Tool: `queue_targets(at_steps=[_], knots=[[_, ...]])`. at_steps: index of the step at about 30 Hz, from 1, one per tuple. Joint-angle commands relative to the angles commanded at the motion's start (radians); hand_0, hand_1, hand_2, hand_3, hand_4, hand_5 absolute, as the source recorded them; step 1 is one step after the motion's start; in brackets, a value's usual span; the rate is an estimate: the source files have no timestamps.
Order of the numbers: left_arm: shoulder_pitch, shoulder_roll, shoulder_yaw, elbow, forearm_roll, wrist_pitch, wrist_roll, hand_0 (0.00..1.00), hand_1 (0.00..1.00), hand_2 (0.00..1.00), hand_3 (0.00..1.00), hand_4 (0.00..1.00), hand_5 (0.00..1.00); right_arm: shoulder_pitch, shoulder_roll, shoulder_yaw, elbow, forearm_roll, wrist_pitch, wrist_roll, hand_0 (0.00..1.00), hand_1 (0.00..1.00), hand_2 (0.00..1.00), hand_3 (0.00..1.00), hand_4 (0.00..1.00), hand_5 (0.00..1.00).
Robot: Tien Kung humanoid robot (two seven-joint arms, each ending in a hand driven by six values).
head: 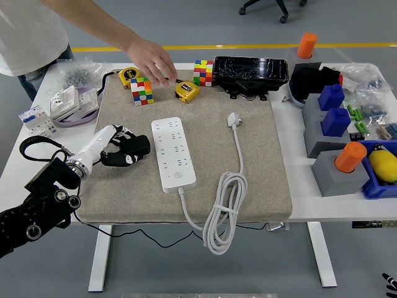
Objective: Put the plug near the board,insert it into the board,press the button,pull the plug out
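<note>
Nearest the camera, the white cable lies coiled at the near edge of the beige mat, part of its loop hanging past the table edge. From the coil it runs back to the near end of the white power strip, which lies lengthwise on the mat's left half, its round button close to that near end. The cable's other run goes up the mat's middle to the white plug, which lies flat on the mat, well apart from the strip and to its right, not inserted.

The robot's left hand rests on the mat just left of the strip, near it but not touching; its black fingers are curled around a black power adapter. The right hand's fingertips show at the lower right edge of the view.

Farther back, a colourful cube sits near the mat's far left corner, with a yellow tape measure behind it and a second tape measure to its right. Another colourful cube stands beside a black box at the far edge. A person's hand reaches in from the far left and hovers above the first cube and the tape measures, fingers spread.
</note>
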Motion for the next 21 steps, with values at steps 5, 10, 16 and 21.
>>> queue_targets(at_steps=[5,10,16,21], knots=[[0.006,0.005,-0.012,-0.003,0.022,-0.013,0.017,0.688,0.761,0.760,0.792,0.907,0.290,-0.001,0.002,0.004,0.000,-0.001,0.000,0.000,0.657,0.663,0.658,0.556,0.911,0.507],[0.023,0.010,-0.046,-0.024,0.027,-0.003,0.008,0.692,0.762,0.767,0.821,0.917,0.305,0.000,0.003,0.008,0.001,-0.002,0.000,0.001,0.657,0.662,0.659,0.556,0.911,0.507],[0.072,0.012,-0.145,-0.074,-0.045,0.061,-0.071,0.628,0.714,0.712,0.731,0.918,0.318,-0.001,0.007,0.009,-0.001,-0.003,-0.001,0.001,0.657,0.662,0.659,0.556,0.911,0.506],[0.129,0.001,-0.265,-0.112,-0.135,0.085,-0.119,0.580,0.668,0.608,0.604,0.839,0.243,-0.004,0.018,0.011,-0.006,-0.004,0.000,0.001,0.657,0.662,0.659,0.556,0.912,0.506]])
